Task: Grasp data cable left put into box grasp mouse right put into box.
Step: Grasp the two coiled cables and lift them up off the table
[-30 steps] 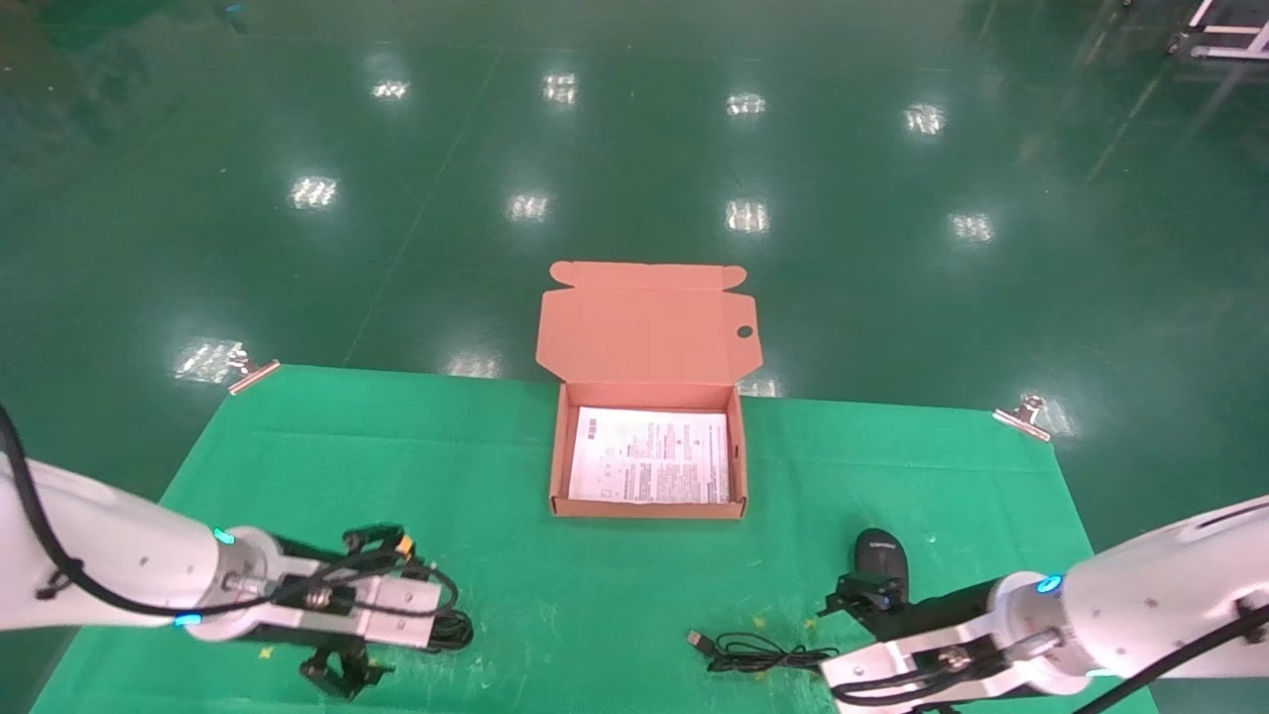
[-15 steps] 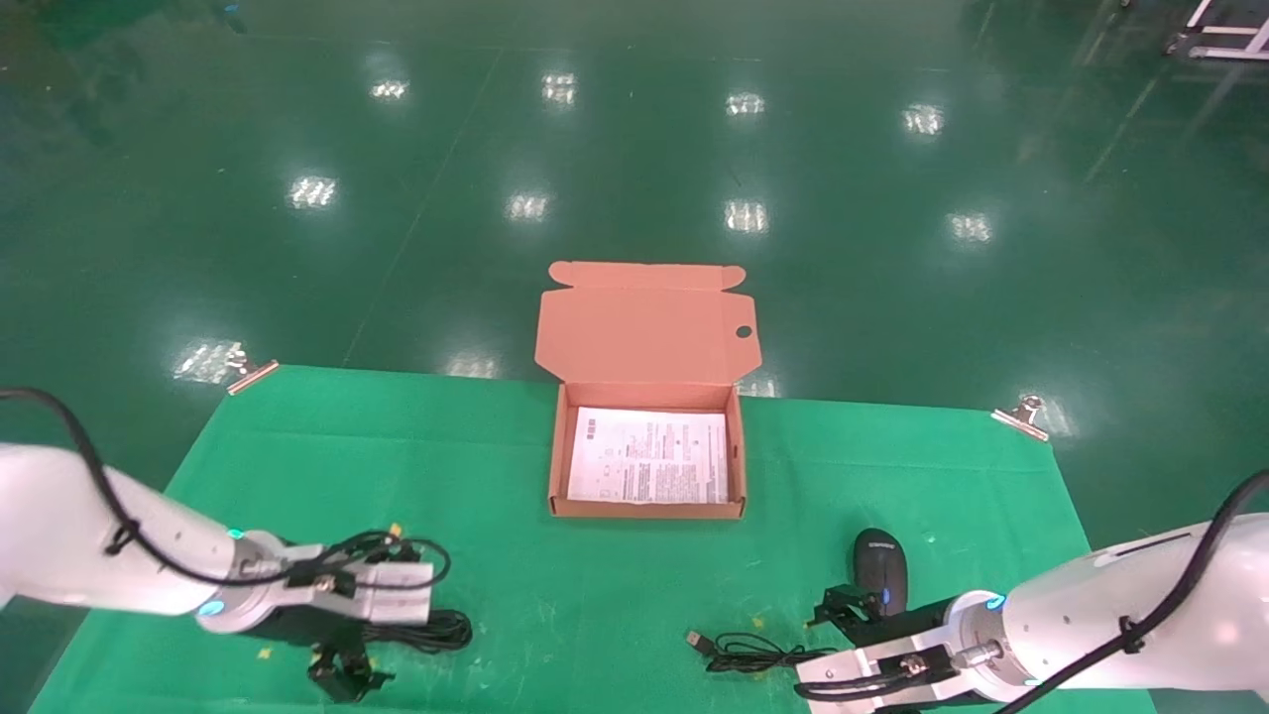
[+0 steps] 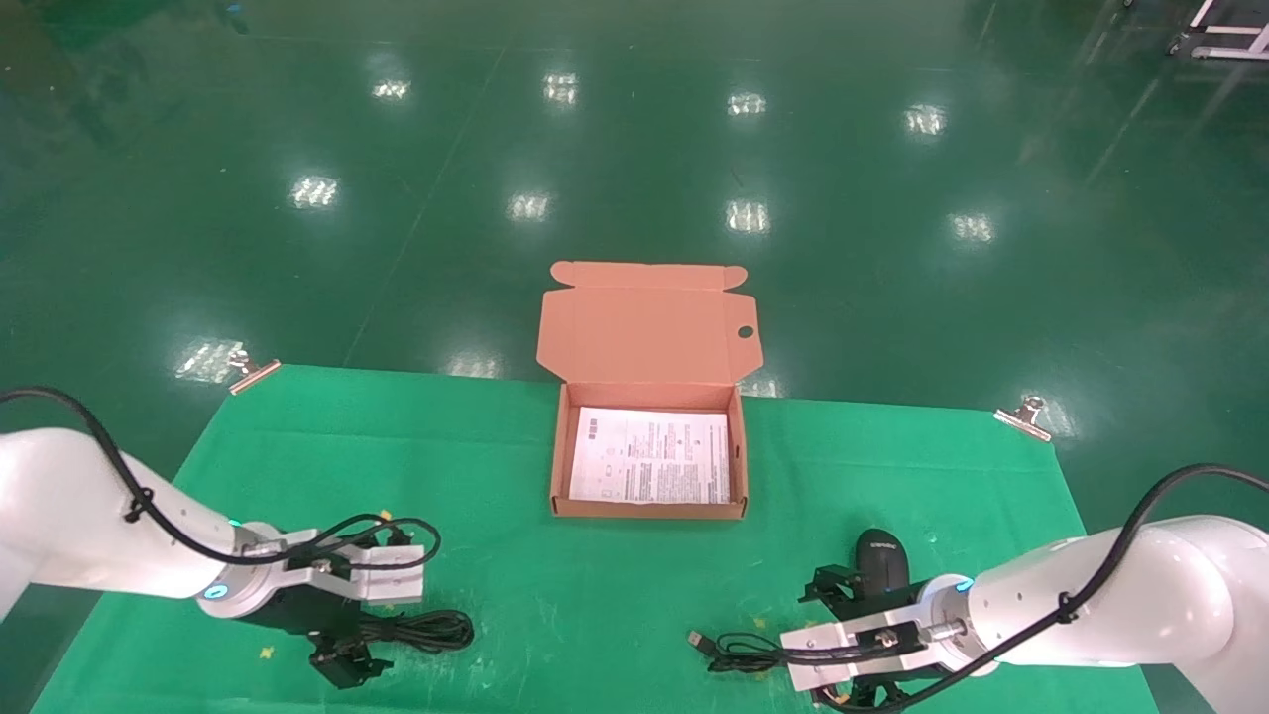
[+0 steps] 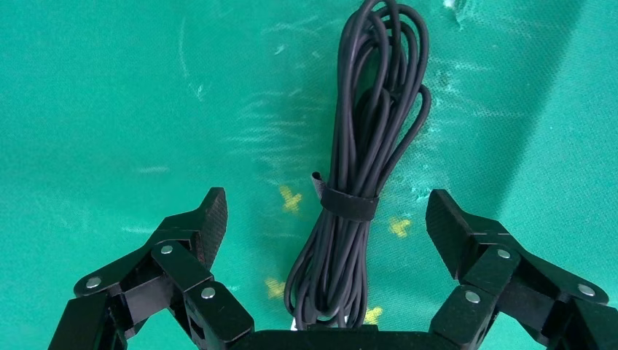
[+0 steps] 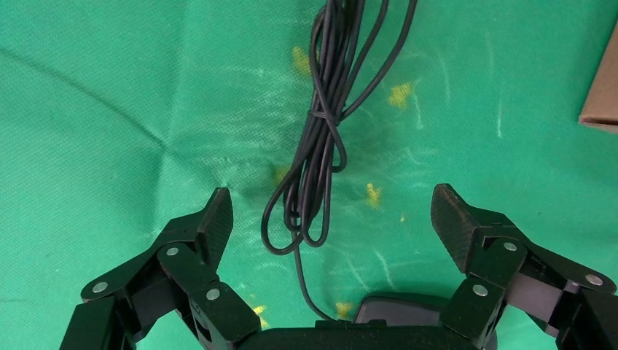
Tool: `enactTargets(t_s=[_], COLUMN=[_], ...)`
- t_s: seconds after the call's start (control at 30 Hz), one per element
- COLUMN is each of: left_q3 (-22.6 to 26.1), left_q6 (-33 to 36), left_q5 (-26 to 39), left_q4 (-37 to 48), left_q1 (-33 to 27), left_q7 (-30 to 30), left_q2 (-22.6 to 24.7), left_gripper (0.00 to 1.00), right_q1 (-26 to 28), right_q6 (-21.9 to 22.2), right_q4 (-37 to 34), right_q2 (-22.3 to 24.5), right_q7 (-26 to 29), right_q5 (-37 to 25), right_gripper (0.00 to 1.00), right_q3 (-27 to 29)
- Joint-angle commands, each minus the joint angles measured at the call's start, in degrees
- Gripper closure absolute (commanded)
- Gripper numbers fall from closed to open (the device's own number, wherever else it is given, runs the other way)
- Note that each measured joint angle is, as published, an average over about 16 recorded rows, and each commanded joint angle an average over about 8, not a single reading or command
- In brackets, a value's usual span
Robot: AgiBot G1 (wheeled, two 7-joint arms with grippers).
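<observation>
The data cable (image 3: 428, 630), a black bundle tied with a strap, lies on the green cloth at the near left. My left gripper (image 3: 359, 620) hangs over it, open. In the left wrist view the cable (image 4: 368, 138) lies between the spread fingers (image 4: 211, 219), untouched. The black mouse (image 3: 882, 557) sits at the near right, its cord (image 3: 758, 653) bunched to its left. My right gripper (image 3: 841, 640) is open above them. In the right wrist view the cord (image 5: 321, 146) lies ahead and the mouse (image 5: 408, 310) shows by the palm. The box (image 3: 649, 511) stands open at the middle.
The box lid (image 3: 644, 322) stands up behind it, and a white printed sheet (image 3: 649, 456) covers its floor. Metal clips (image 3: 253, 372) (image 3: 1021, 415) hold the cloth at the far corners. The cord's USB plug (image 3: 697, 640) points left. A box corner (image 5: 601, 87) shows in the right wrist view.
The left wrist has turned, and both have settled lower. The left gripper now uncovers more of the data cable. The right gripper has moved in beside the mouse. Nothing has been gripped.
</observation>
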Motion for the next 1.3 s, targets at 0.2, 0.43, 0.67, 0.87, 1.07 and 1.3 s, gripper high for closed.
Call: enactTargets(t_s=[0.2, 0.43, 0.67, 0.87, 1.07, 1.3], left_q3=[-0.22, -0.16, -0.12, -0.1, -0.08, -0.06], left_q6=[-0.68, -0.41, -0.25, -0.17, -0.11, -0.07], left_q5=[-0.42, -0.33, -0.22, -0.17, -0.14, -0.11], left_q4=[1.78, 1.01, 0.57, 0.34, 0.21, 0.11], left_q1=[-0.3, -0.2, -0.11, -0.08, -0.06, -0.03], left_q7=[0.83, 0.51, 0.32, 0.23, 0.19, 0.17], left_q2=[0.36, 0.2, 0.1, 0.06, 0.04, 0.01], left_gripper=[1.0, 1.0, 1.0, 1.0, 1.0, 1.0], right_q1=[-0.03, 0.0, 0.02, 0.04, 0.05, 0.05], right_q6=[0.98, 0.66, 0.46, 0.33, 0.26, 0.22], right_q4=[-1.38, -0.84, -0.52, -0.36, -0.27, -0.2], right_q2=[-0.63, -0.38, -0.25, -0.18, -0.14, -0.12], right_q7=[-0.36, -0.24, -0.16, -0.12, -0.09, -0.06], right_q5=[0.09, 0.13, 0.15, 0.16, 0.16, 0.16], right_gripper=[1.0, 1.0, 1.0, 1.0, 1.0, 1.0], right_q3=[0.18, 0.18, 0.17, 0.15, 0.13, 0.13])
